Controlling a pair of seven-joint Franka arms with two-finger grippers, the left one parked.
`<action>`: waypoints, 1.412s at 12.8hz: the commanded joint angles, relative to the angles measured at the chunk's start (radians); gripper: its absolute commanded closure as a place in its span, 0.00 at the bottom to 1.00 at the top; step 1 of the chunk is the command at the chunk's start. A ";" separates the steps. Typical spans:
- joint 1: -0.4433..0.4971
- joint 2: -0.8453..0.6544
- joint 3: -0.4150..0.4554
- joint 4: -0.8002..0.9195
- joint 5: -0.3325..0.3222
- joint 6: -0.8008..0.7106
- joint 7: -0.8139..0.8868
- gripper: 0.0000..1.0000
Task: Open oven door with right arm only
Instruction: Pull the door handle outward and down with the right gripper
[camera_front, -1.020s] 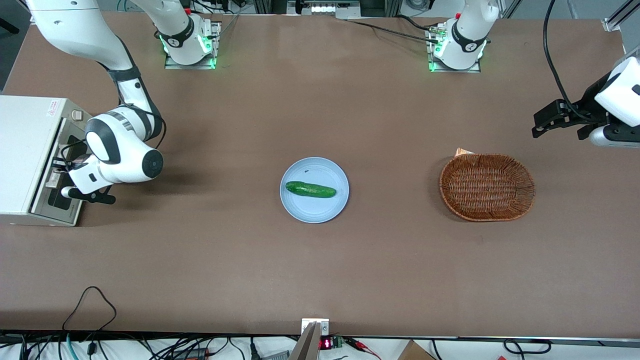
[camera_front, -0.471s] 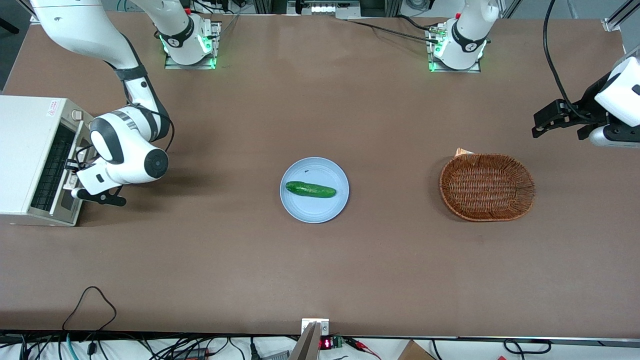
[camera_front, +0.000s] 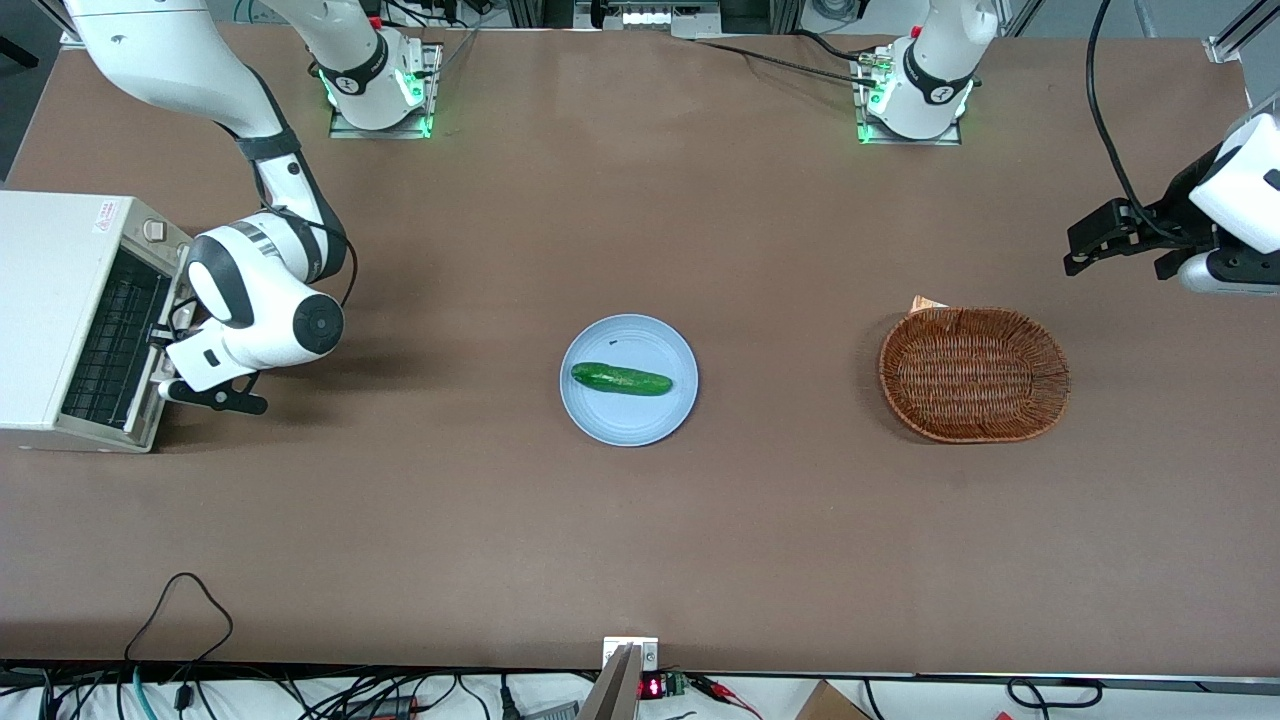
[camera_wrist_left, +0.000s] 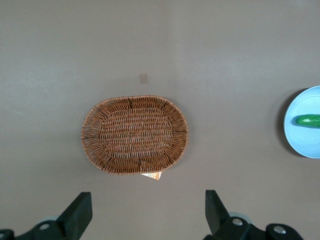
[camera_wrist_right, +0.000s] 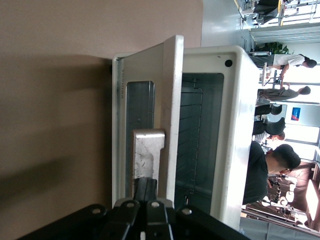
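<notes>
The white toaster oven (camera_front: 45, 310) stands at the working arm's end of the table. Its oven door (camera_front: 152, 415) is swung partly open, and the dark wire rack (camera_front: 110, 340) inside shows. My right arm's gripper (camera_front: 165, 345) is at the door's top edge, shut on the metal bar handle. In the right wrist view the door (camera_wrist_right: 172, 90) is seen edge-on, swung away from the oven body (camera_wrist_right: 235, 125). There the gripper (camera_wrist_right: 148, 189) has its black fingers together on the silver handle (camera_wrist_right: 148, 150).
A light blue plate (camera_front: 600, 415) with a green cucumber (camera_front: 620, 379) sits mid-table. A brown wicker basket (camera_front: 975, 373) lies toward the parked arm's end and also shows in the left wrist view (camera_wrist_left: 135, 134). A black cable loop (camera_front: 180, 600) lies near the table's front edge.
My gripper has moved away from the oven body toward mid-table while holding the handle. The door has swung wider open, and the rack inside has come into view.
</notes>
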 joint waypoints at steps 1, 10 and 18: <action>-0.013 0.013 0.002 0.001 0.005 0.045 0.008 1.00; 0.008 0.083 0.010 0.001 0.005 0.088 0.017 1.00; 0.024 0.145 0.010 0.022 0.003 0.096 0.019 1.00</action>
